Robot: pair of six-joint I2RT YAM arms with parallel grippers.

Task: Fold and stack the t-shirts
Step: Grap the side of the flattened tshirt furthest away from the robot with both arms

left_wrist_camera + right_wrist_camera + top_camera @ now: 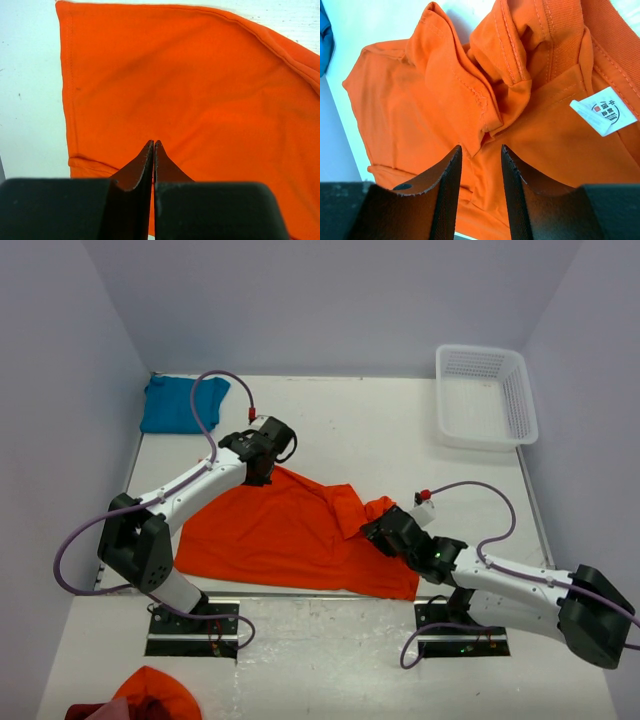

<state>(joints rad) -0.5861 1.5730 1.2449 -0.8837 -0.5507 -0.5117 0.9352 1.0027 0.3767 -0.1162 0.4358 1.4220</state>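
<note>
The orange t-shirt [270, 530] is pictured rumpled at the counter's [380, 430] near middle, left fingers [145, 165] shut empty above its flat part, right fingers [445, 175] parted around a bunched fold, where several layers could be pinched together and dragged askew.

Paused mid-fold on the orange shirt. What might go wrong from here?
1. The right claw hangs open over a bunched fold near the collar of the orange shirt. Closing there may pinch several layers and leave the fold crumpled.
2. The left claw is shut above the shirt's flat part, and no cloth shows between its tips. If it lifts now, it may come up empty.
</note>
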